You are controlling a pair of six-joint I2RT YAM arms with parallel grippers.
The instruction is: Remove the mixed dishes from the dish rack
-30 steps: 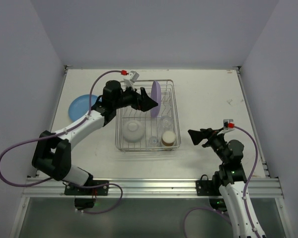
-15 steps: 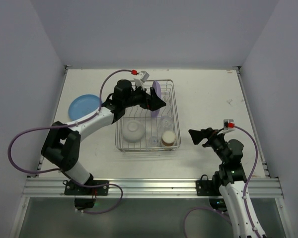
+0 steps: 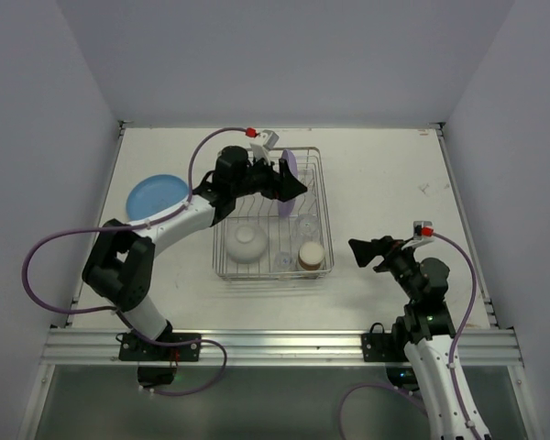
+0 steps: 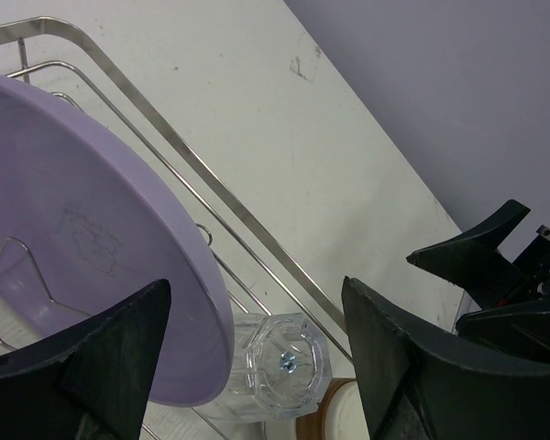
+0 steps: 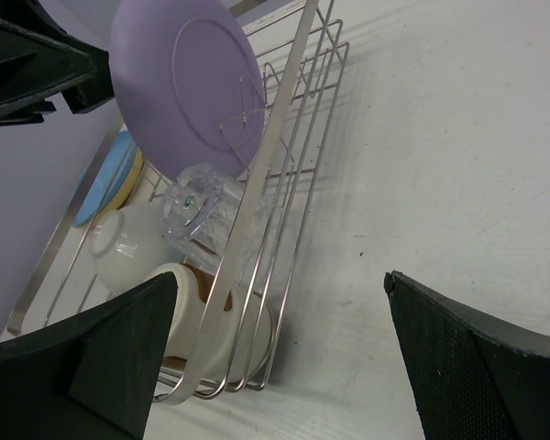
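Purple plate (image 4: 82, 247) just inside left hand (image 4: 257, 286) (spread wide)

A white table (image 3: 376, 174) lies beneath the left gripper (image 3: 291, 183) and the right gripper (image 3: 356, 254). A small dark scuff (image 3: 423, 188) marks it ahead of the right gripper, well apart from it; it also shows ahead of the left gripper in the left wrist view. Pale lavender walls (image 3: 275, 55) rise beyond both grippers and to either side. A silver metal rail (image 3: 284, 344) runs along the table edge behind them.
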